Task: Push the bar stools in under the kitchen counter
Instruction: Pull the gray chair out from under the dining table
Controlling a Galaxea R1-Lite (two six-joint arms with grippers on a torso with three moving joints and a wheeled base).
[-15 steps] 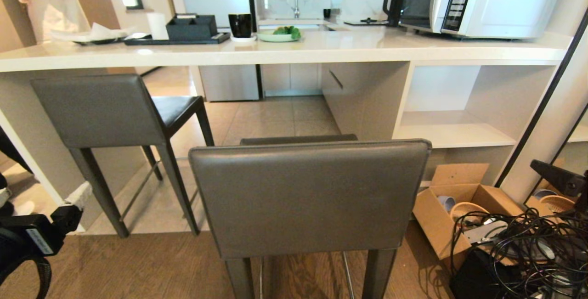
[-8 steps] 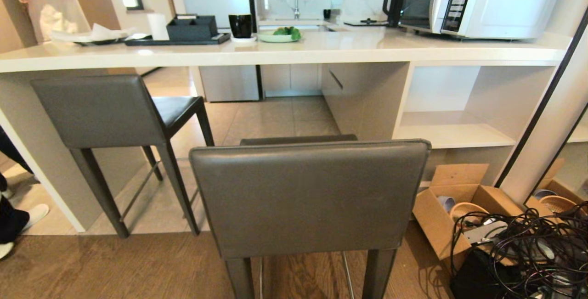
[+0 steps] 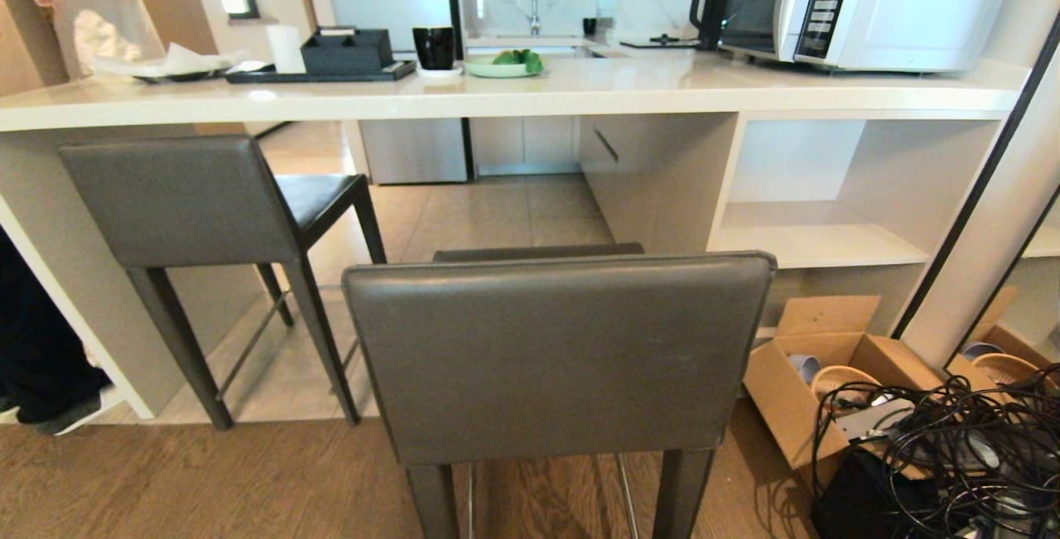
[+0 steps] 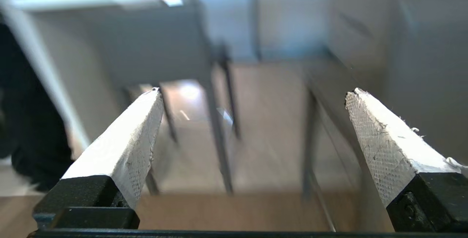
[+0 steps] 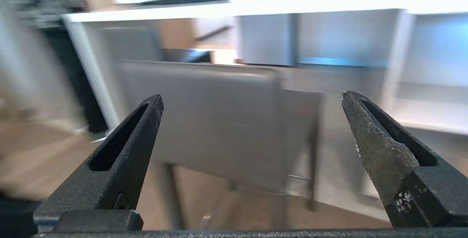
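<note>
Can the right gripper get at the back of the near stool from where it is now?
Probably yes. In the right wrist view the right gripper is open and faces the near stool backrest, with nothing between them. It holds nothing. The cardboard box and cables sit off to the stool's right, clear of the backrest.

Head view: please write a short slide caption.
Two grey bar stools stand before the white kitchen counter, not yet pushed under.

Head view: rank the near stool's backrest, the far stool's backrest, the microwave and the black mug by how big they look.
1. near stool's backrest, as it is closest to the camera.
2. microwave and far stool's backrest look about alike; not ranked, and the microwave is cut by the frame.
3. black mug, far smaller.
</note>
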